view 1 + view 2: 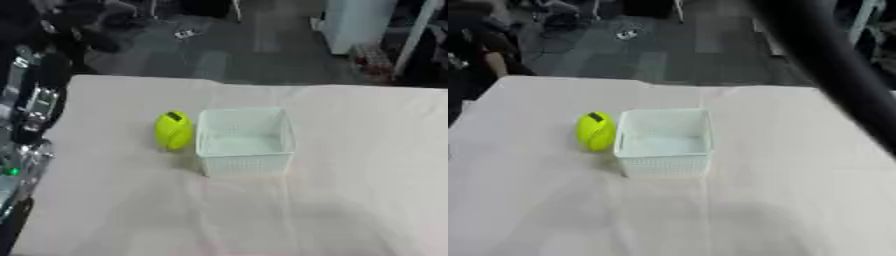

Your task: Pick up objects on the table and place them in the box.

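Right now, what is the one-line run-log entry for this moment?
yellow object: on table, left of box | box: looks empty | left arm: left edge | hands: left one visible

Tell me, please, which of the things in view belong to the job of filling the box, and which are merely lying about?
Belonging to the job:
- yellow-green rounded object, on the table beside the box's left wall
- white mesh box, nothing visible in it

Lying about:
- white tablecloth under both
- small light item on the floor beyond the table
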Tool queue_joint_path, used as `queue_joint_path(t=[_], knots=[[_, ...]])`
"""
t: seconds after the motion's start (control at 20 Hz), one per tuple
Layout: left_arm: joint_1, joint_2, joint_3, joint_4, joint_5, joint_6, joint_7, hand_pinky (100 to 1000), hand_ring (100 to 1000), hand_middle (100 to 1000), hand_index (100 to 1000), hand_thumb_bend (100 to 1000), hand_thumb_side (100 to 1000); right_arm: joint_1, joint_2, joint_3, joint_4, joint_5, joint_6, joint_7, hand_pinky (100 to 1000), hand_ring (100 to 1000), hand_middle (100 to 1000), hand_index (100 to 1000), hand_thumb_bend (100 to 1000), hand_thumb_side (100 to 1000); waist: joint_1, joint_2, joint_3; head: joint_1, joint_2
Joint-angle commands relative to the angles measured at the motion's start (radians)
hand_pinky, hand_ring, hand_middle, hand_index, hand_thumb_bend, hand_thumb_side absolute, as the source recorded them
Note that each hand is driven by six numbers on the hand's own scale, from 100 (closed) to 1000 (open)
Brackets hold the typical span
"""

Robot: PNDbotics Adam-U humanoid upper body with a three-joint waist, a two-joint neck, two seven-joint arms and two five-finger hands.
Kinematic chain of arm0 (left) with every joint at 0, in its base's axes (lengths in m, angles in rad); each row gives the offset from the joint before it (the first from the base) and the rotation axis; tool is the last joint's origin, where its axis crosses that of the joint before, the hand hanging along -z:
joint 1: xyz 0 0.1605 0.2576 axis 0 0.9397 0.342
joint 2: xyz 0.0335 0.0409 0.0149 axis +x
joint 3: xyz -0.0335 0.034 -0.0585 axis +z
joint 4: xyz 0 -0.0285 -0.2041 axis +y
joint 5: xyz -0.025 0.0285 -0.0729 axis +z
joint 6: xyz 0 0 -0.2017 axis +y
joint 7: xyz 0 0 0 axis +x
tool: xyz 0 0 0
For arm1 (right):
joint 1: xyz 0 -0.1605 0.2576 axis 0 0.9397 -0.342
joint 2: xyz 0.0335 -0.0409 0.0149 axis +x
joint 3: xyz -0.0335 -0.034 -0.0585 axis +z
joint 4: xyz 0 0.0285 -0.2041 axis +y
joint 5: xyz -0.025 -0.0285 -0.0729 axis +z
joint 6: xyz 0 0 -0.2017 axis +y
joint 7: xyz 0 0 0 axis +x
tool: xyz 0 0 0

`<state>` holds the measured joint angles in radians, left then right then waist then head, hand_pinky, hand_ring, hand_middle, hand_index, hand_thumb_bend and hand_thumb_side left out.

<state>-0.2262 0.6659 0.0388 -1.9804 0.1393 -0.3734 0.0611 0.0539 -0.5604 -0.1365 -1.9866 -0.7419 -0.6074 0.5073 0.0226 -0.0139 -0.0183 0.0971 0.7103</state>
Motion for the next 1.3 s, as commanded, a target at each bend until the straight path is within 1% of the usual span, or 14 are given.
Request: queue_joint_path(t=[0.05, 0.15, 0.2, 0.35, 0.4, 0.45, 0.55, 0.65, 0.7, 0.85, 1.15, 1.2, 1.3], knots=[[-0.047, 0.128, -0.003, 0.02, -0.004, 0.028, -0.005, 657, 644, 808, 823, 158, 776, -0.004, -0.022, -0.007, -0.013, 0.012, -0.098, 0.09, 201, 475, 530, 599, 100, 958, 0.002, -0.006, -0.005, 0.008, 0.003], [-0.082, 0.195, -0.026, 0.065, -0.036, 0.002, -0.045, 694, 677, 831, 854, 189, 760, -0.01, -0.024, 0.0, -0.013, 0.017, -0.096, 0.092, 202, 475, 530, 599, 100, 958, 0.006, -0.004, -0.012, 0.019, 0.005], [-0.096, 0.215, -0.035, 0.092, -0.054, -0.016, -0.069, 700, 682, 835, 858, 195, 756, -0.012, -0.025, 0.002, -0.013, 0.017, -0.095, 0.092, 202, 475, 529, 599, 100, 958, 0.007, -0.004, -0.015, 0.022, 0.004], [-0.141, 0.277, -0.067, 0.183, -0.12, -0.087, -0.162, 735, 708, 845, 871, 279, 671, -0.023, -0.03, 0.004, -0.013, 0.009, -0.09, 0.09, 203, 475, 529, 600, 100, 957, 0.012, -0.003, -0.026, 0.036, -0.003], [-0.156, 0.291, -0.076, 0.217, -0.138, -0.115, -0.189, 754, 719, 848, 874, 321, 632, -0.026, -0.031, 0.003, -0.013, 0.007, -0.088, 0.09, 203, 475, 529, 600, 100, 956, 0.014, -0.002, -0.029, 0.04, -0.005], [-0.174, 0.31, -0.088, 0.252, -0.159, -0.145, -0.219, 761, 724, 848, 873, 338, 612, -0.03, -0.032, 0.003, -0.013, 0.005, -0.086, 0.09, 204, 475, 529, 600, 100, 956, 0.016, -0.001, -0.033, 0.044, -0.007], [-0.209, 0.336, -0.105, 0.323, -0.203, -0.202, -0.265, 780, 738, 848, 877, 395, 580, -0.038, -0.033, 0.004, -0.013, -0.002, -0.08, 0.09, 203, 475, 529, 602, 100, 956, 0.017, 0.002, -0.041, 0.055, -0.006], [-0.242, 0.354, -0.118, 0.383, -0.255, -0.244, -0.292, 789, 743, 847, 877, 430, 562, -0.046, -0.033, 0.007, -0.013, -0.01, -0.073, 0.091, 202, 475, 530, 604, 100, 956, 0.019, 0.005, -0.048, 0.068, -0.006], [-0.259, 0.363, -0.128, 0.413, -0.285, -0.262, -0.304, 807, 754, 850, 880, 469, 556, -0.051, -0.033, 0.01, -0.013, -0.013, -0.069, 0.093, 202, 475, 530, 605, 100, 956, 0.02, 0.006, -0.052, 0.075, -0.01], [-0.306, 0.37, -0.157, 0.496, -0.359, -0.314, -0.328, 825, 766, 852, 881, 502, 558, -0.064, -0.034, 0.013, -0.013, -0.024, -0.058, 0.098, 204, 475, 530, 606, 100, 959, 0.023, 0.01, -0.063, 0.086, -0.02], [-0.412, 0.356, -0.215, 0.658, -0.501, -0.423, -0.382, 861, 794, 860, 886, 531, 570, -0.093, -0.034, 0.014, -0.013, -0.051, -0.037, 0.107, 204, 474, 530, 607, 100, 953, 0.027, 0.02, -0.086, 0.102, -0.035], [-0.428, 0.353, -0.221, 0.682, -0.528, -0.437, -0.39, 851, 785, 855, 881, 530, 565, -0.099, -0.032, 0.015, -0.013, -0.059, -0.034, 0.104, 204, 475, 531, 608, 100, 955, 0.026, 0.022, -0.091, 0.107, -0.038], [-0.453, 0.348, -0.228, 0.722, -0.577, -0.46, -0.402, 889, 815, 869, 896, 542, 585, -0.111, -0.026, 0.018, -0.013, -0.085, -0.026, 0.085, 204, 464, 516, 606, 100, 943, 0.026, 0.029, -0.101, 0.12, -0.047]])
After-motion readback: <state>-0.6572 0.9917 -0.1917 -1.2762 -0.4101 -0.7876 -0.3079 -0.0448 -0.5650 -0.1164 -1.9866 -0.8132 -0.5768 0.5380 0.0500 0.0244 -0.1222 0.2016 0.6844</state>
